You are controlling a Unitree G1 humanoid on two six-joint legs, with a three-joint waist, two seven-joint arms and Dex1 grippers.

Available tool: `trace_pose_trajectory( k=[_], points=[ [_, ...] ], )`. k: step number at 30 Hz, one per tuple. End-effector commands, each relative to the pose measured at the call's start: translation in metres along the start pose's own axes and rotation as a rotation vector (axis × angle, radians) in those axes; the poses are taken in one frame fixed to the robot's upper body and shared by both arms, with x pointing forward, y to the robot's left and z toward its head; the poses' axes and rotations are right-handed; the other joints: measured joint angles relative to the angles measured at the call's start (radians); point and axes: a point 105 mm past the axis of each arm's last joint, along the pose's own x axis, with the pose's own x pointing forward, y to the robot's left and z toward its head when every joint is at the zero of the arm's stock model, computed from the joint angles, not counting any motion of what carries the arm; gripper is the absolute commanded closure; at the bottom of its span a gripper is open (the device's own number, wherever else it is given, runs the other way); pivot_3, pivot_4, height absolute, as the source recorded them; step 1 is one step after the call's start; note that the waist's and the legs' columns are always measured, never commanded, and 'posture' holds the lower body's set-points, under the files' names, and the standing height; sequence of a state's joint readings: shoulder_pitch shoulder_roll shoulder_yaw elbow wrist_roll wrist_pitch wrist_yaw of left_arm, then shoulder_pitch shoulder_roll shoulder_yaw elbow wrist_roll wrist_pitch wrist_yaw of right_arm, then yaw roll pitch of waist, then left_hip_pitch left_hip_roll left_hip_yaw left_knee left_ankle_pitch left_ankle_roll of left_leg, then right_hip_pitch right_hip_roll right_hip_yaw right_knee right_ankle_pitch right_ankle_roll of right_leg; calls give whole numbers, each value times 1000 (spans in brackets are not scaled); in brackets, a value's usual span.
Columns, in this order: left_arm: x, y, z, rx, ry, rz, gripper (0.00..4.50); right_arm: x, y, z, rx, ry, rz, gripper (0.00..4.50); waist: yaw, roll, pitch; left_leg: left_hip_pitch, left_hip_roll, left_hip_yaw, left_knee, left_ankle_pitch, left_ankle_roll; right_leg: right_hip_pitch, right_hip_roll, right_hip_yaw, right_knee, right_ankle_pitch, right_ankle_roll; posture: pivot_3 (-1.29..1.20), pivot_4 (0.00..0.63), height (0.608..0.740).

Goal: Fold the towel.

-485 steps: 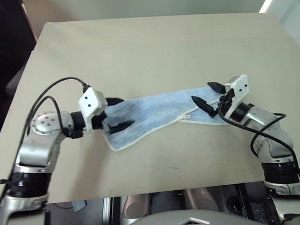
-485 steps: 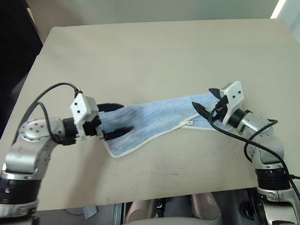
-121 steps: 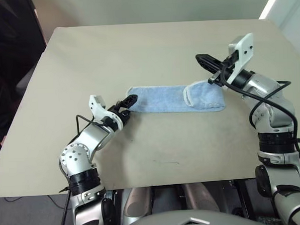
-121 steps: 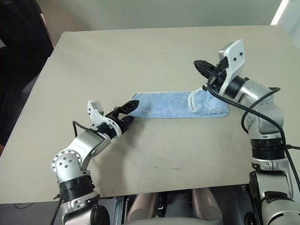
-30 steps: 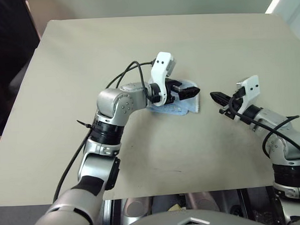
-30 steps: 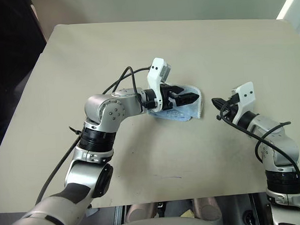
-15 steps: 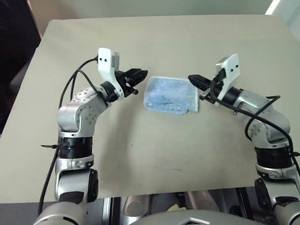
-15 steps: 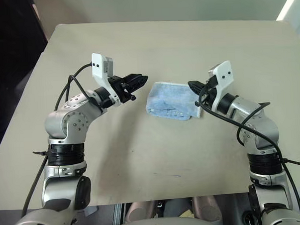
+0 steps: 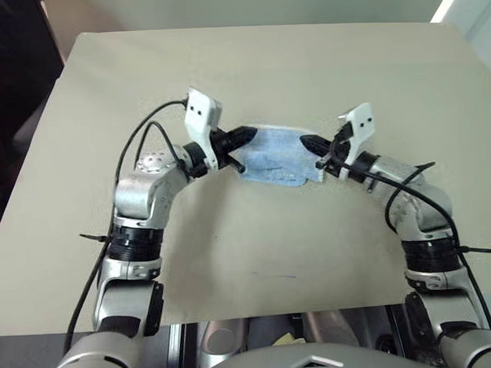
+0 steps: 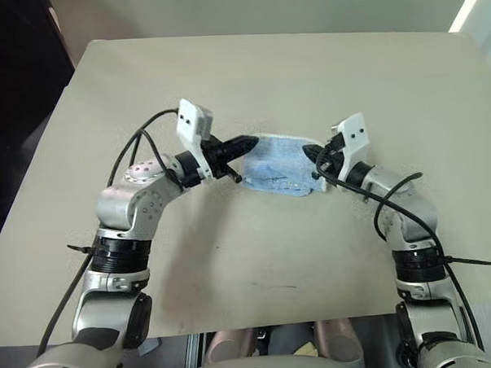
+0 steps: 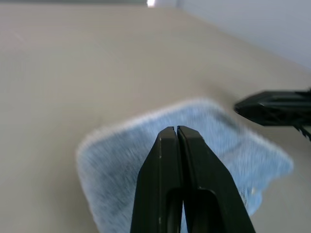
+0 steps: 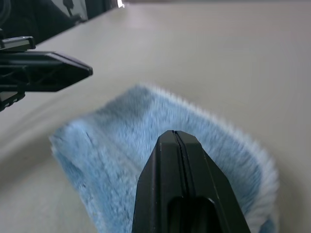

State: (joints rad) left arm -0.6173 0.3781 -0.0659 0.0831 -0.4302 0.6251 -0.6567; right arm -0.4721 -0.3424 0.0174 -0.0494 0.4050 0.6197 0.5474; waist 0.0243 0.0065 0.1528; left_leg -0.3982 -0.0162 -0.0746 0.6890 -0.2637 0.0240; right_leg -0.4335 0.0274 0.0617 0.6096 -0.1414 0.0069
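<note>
- We see the towel (image 9: 278, 156) folded into a small blue pad in the middle of the table (image 9: 256, 240); earlier it lay as a long strip, so the last fold has been made since then
- Our left gripper (image 9: 245, 136) is clenched on nothing, its tip at the towel's left edge; earlier it stood open over the pad, so it has let go and shut
- Our right gripper (image 9: 310, 143) is clenched and empty too, its tip at the towel's right edge; earlier it hung off to the right, so it has come in
- Both tips now flank the pad, one on each side; whether they touch the cloth we cannot tell
- We judge the folding itself done; what is left looks like squaring or pressing the pad
- The near edge looks a little ragged; a hard nudge could undo the layers
</note>
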Motion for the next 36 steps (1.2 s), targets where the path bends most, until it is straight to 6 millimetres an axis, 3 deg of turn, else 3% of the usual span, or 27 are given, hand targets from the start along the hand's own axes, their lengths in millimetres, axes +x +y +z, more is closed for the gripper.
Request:
trace_pose_trajectory(
  k=[1,6,10,14,17,21,24,27,36],
  points=[
    [2,-3,-9,52,35,-26,4446,5,1,3,-28,-13,6,4500,0,0,0,0,0,0,0,0,0,0,0,0,0,0,0,0,150,740],
    [1,3,-53,143,218,3,4446,9,-3,-30,-17,95,-15,4500,-2,0,0,-1,1,0,0,0,0,-1,0,-1,0,0,-1,0,150,740],
    [-1,8,-63,158,249,36,4446,8,-1,-38,-22,120,-21,4500,-2,2,-1,-1,1,0,-1,0,0,-1,0,-1,0,0,-1,0,150,740],
    [-1,7,-51,122,174,42,4446,4,0,-28,-53,88,-17,4500,-3,2,-2,-1,1,0,-1,0,0,-1,0,-1,0,1,-2,0,150,740],
    [-4,7,-14,5,-21,41,4446,-1,1,-7,-82,16,-16,4500,-4,2,-1,-1,1,0,-3,0,0,-1,0,-1,0,2,-3,0,150,740],
    [-15,15,17,-110,-177,62,4446,-11,-3,12,-83,-42,-36,4500,-4,2,-1,-2,1,0,-4,0,-1,-2,0,-1,0,4,-3,0,150,740],
    [-28,28,19,-96,-175,118,4446,-21,-9,21,-59,-53,-53,4500,-5,2,-2,-1,1,0,-4,1,-1,-2,0,-1,0,4,-3,0,150,740],
    [-39,37,8,-52,-112,154,4500,-28,-12,18,-9,-27,-54,3930,-5,2,-1,-1,1,0,-4,1,-2,-2,0,-1,-1,4,-3,0,150,740],
    [-56,39,-8,18,-33,173,4500,-33,-25,1,352,55,-67,786,-5,2,-1,-2,1,0,-4,1,-2,-2,0,-1,-1,2,-3,0,150,740]
  ],
)
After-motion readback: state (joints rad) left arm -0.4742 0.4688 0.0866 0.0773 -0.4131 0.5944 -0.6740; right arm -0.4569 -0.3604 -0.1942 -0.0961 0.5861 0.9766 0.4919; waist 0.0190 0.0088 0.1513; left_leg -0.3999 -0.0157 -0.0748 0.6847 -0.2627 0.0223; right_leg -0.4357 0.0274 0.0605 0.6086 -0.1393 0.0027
